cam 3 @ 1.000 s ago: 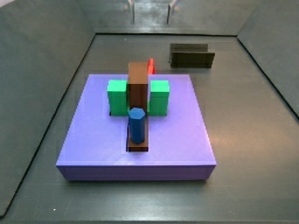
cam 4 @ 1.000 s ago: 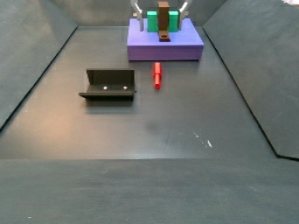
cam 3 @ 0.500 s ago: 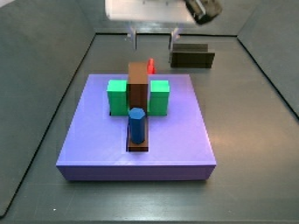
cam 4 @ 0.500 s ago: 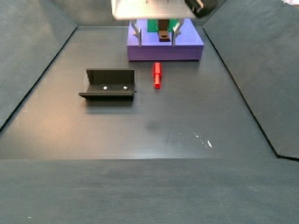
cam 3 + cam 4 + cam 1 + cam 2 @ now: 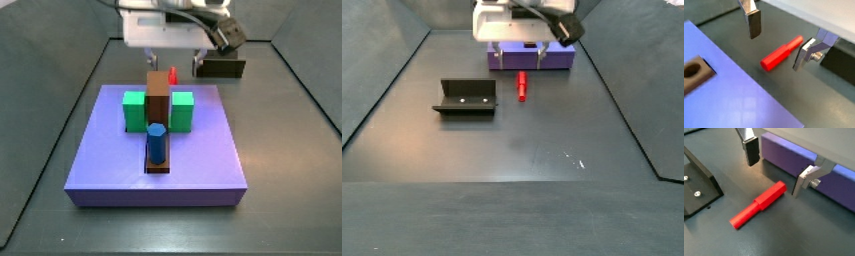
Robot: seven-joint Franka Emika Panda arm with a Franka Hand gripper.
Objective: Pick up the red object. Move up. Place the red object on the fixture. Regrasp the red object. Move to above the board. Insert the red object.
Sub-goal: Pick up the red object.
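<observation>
Red object (image 5: 759,205) is lying flat on the dark floor, in the strip between the board (image 5: 531,60) and the fixture (image 5: 466,96), nearer the board's edge and apart from both. Both wrist views are showing it directly beneath the gripper (image 5: 774,172), whose jaws are standing spread wide, one silver finger (image 5: 753,23) on each side of the peg and neither touching it.

I am judging this to be the first step, the pickup, not yet made. The next move is calling for a straight descent until the pads are bracketing the peg's middle, then a squeeze across its slim width; the peg is lying square between the fingers in both wrist views, so the grip is needing no wrist turn.

In a side view the peg is showing beside the brown block (image 5: 158,92) on the board, with much of its length in view. The gripper body is blocking the board's far blocks in a side view, and how high the fingertips are hanging above the floor is hard to make out.
</observation>
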